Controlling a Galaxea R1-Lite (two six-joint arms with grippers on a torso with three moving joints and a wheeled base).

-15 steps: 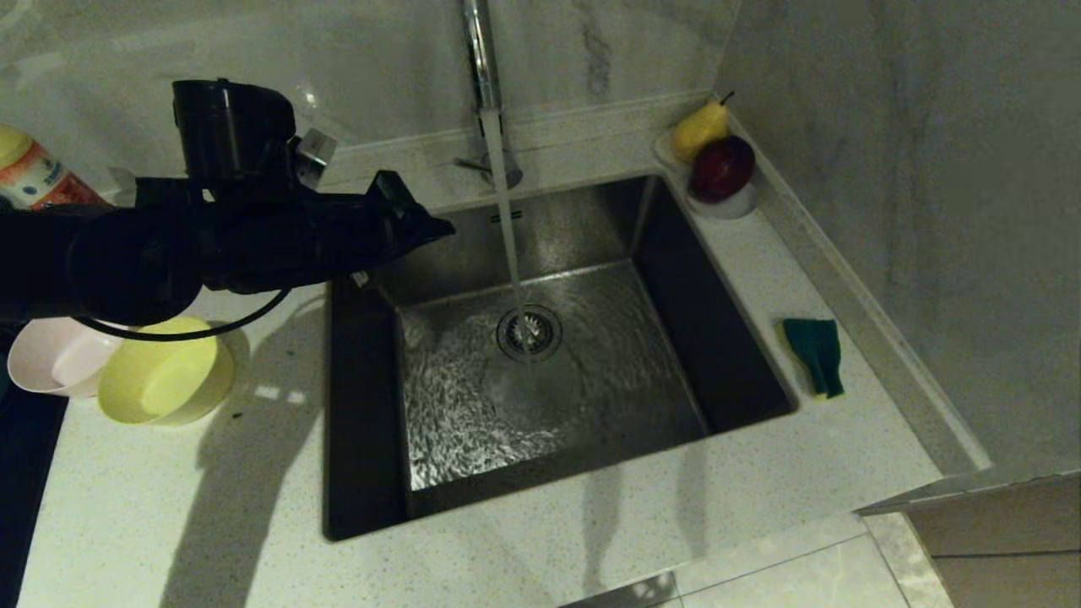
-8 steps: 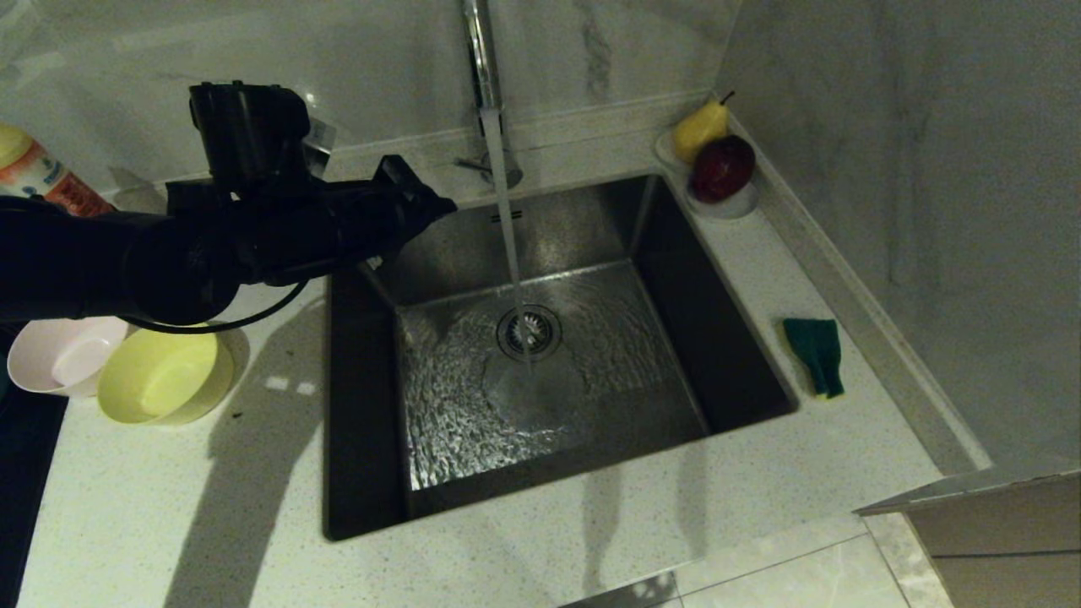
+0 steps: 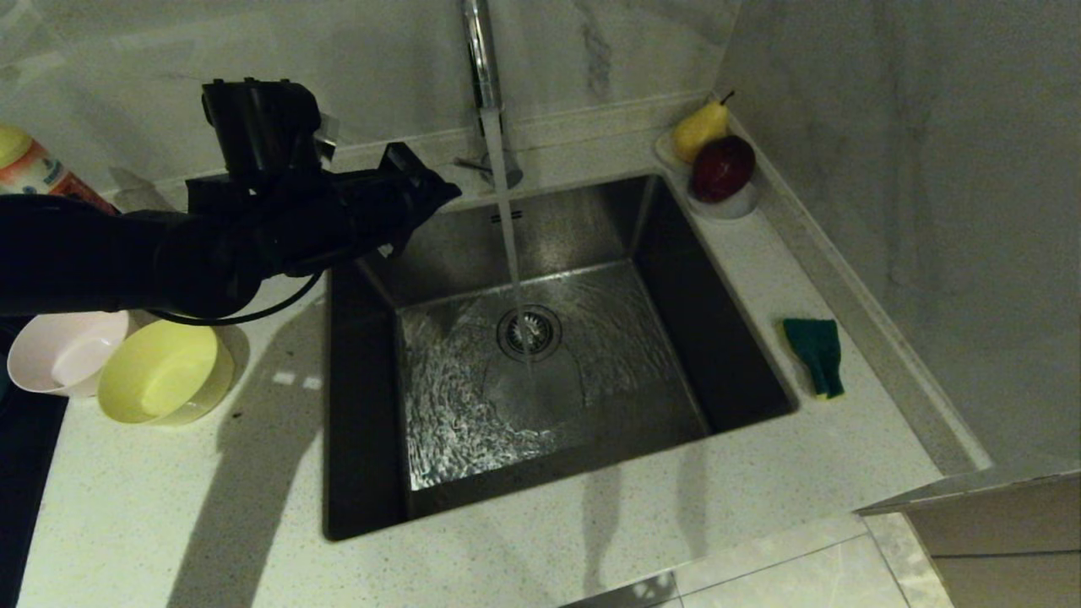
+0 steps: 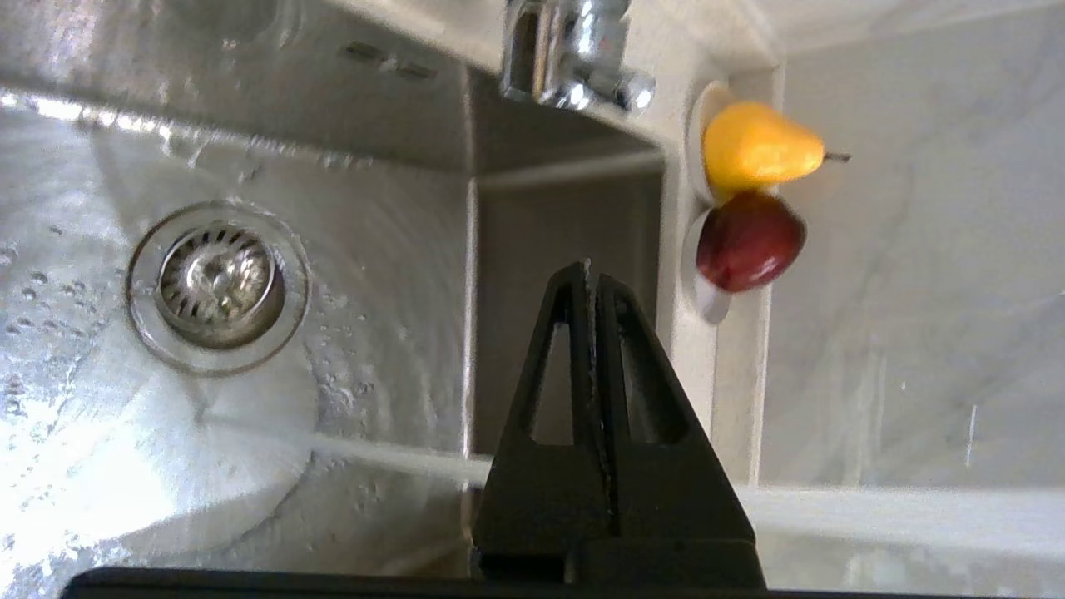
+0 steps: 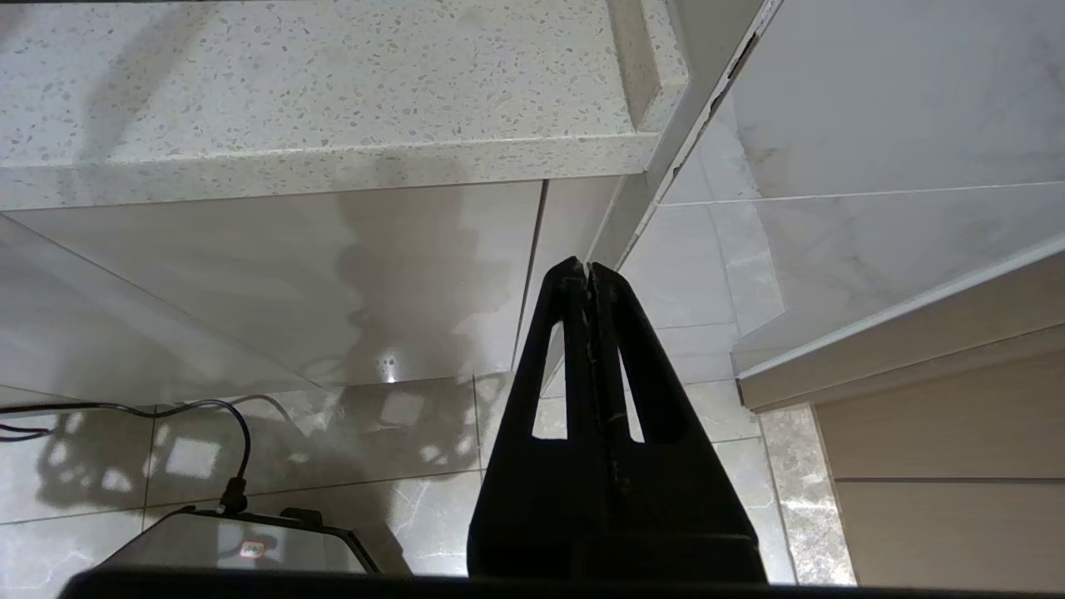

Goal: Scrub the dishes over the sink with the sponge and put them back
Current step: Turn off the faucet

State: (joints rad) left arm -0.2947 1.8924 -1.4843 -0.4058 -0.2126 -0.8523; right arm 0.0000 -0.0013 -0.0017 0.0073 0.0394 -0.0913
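Note:
A pale pink bowl (image 3: 59,350) and a yellow bowl (image 3: 165,371) stand side by side on the counter left of the sink (image 3: 363,405). The green sponge (image 3: 815,355) lies on the counter right of the sink. My left gripper (image 3: 452,196) (image 4: 589,268) is shut and empty, held over the sink's back left corner, just left of the running water stream (image 3: 507,228). My right gripper (image 5: 586,268) is shut, held in front of and above the counter edge, facing the cabinet front and floor tiles.
The chrome tap (image 3: 480,59) runs water onto the drain strainer (image 3: 529,331). A white dish (image 3: 728,205) with a yellow pear (image 3: 699,128) and a red apple (image 3: 722,167) stands at the sink's back right corner. An orange-labelled bottle (image 3: 38,173) stands far left.
My left arm has moved slightly toward the tap, uncovering more of the two bowls. Gripper stays shut. The water keeps running.

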